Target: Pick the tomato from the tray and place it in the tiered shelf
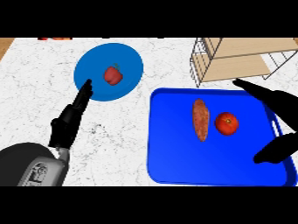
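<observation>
Tomato (226, 123) lies on the blue tray (177, 166) beside a sweet potato (200, 120), right hand (280, 113) spread above

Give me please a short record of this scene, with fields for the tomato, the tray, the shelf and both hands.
tomato: on the tray, right of the sweet potato, untouched
tray: blue, on the counter
tiered shelf: behind the tray, far right
plate: blue, holds a red pepper
left hand: open, fingers at the plate's edge
right hand: open, over the tray's right side
</observation>
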Available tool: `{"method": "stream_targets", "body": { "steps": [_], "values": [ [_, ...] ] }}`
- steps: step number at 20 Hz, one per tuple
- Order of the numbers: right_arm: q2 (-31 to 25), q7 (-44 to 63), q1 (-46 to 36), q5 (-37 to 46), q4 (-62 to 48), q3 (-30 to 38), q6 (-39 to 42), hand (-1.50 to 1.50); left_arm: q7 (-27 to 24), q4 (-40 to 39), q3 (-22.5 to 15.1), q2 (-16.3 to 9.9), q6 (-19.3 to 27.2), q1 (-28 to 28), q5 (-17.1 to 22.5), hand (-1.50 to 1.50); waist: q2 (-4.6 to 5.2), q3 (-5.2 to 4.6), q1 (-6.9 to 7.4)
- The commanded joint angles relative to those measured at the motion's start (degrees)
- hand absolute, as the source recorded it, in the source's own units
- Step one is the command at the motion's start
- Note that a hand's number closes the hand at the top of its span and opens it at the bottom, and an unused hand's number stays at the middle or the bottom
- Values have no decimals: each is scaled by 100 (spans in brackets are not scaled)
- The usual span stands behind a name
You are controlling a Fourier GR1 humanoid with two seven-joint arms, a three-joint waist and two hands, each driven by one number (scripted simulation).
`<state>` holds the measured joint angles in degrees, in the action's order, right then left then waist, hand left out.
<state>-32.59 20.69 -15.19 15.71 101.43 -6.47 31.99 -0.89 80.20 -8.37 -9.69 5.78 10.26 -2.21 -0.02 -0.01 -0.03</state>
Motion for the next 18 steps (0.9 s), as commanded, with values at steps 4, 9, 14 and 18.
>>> {"method": "stream_targets", "body": {
  "steps": [4,9,14,18],
  "values": [
    [539,39,-207,615,-337,78,168,-150,278,178,44,249,1,87,-252,0,2,1,17],
    [659,-21,-201,920,-497,62,300,-150,947,1030,155,23,-279,-171,-147,0,-4,2,31],
    [865,-91,-1,1277,-229,107,462,-150,194,749,186,225,-317,-454,-336,0,-3,1,18],
    [863,-705,8,1790,-862,52,236,-150,171,-43,486,313,-322,175,-331,0,6,1,7]
  ]
}}
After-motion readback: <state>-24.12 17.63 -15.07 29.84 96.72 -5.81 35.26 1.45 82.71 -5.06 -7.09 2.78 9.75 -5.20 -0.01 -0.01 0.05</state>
